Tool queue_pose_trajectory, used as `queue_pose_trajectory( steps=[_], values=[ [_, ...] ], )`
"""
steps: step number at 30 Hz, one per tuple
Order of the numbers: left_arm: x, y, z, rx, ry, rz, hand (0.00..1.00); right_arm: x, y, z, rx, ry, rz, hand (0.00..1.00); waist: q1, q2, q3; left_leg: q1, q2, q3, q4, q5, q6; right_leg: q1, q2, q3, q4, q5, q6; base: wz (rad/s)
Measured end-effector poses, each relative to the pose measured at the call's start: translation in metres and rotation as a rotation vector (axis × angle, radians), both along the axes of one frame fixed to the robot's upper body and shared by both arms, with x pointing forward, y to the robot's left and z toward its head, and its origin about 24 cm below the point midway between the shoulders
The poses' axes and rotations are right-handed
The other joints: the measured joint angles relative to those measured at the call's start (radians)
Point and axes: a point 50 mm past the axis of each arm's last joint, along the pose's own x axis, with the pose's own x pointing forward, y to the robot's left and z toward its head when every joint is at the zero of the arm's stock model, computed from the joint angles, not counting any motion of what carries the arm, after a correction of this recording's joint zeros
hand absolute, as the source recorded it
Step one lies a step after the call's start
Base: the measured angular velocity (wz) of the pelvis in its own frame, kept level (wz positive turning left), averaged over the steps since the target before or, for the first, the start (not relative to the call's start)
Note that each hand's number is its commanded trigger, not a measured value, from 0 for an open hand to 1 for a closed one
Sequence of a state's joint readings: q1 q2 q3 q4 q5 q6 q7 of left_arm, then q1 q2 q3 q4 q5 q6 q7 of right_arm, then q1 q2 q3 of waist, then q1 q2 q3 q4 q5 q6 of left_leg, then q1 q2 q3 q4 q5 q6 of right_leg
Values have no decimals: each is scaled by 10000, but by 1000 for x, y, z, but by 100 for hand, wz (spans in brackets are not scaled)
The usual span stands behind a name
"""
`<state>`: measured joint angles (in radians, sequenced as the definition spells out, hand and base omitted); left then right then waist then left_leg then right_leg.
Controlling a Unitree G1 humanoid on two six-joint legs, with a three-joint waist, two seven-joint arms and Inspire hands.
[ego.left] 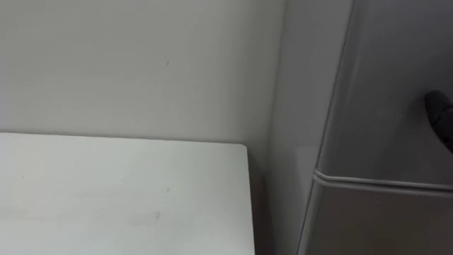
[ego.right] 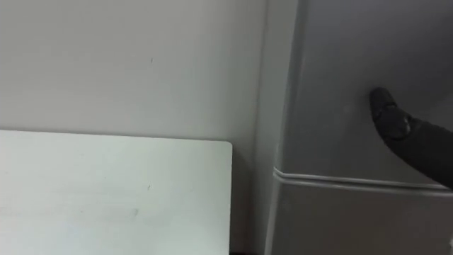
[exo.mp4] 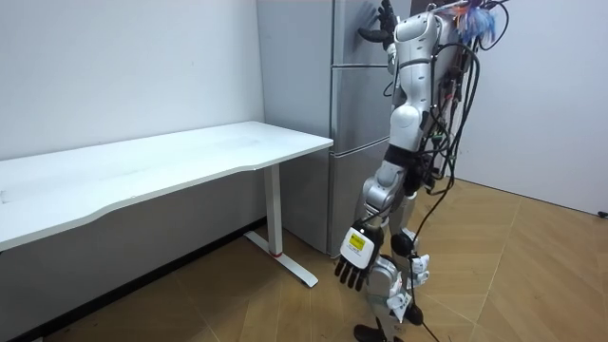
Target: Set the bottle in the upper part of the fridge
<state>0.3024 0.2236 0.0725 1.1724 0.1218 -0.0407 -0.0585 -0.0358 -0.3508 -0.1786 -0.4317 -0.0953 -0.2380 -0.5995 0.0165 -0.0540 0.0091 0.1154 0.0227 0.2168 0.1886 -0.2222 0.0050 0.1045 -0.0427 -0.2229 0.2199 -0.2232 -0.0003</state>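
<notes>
One dark robot hand (ego.right: pixel 398 127) (right), smooth grey fridge (ego.right: pixel 333 64), flat white table (ego.right: pixel 106 191)

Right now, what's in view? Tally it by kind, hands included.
Table: 1
Fridge: 1
Hands: 1, the right hand up against the fridge
Total: 3
</notes>
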Motion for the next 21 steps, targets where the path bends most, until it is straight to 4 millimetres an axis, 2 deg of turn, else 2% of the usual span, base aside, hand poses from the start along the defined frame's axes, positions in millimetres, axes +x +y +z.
queue_pose_trajectory(
  steps=[21],
  values=[
    [2,-1,0,-131,-3,-70,0,3,1,-2,-487,182,-397,0,109,-67,-22,3,8,4,106,2,1,4,-3,5,-6,8,-10,0]
  ],
)
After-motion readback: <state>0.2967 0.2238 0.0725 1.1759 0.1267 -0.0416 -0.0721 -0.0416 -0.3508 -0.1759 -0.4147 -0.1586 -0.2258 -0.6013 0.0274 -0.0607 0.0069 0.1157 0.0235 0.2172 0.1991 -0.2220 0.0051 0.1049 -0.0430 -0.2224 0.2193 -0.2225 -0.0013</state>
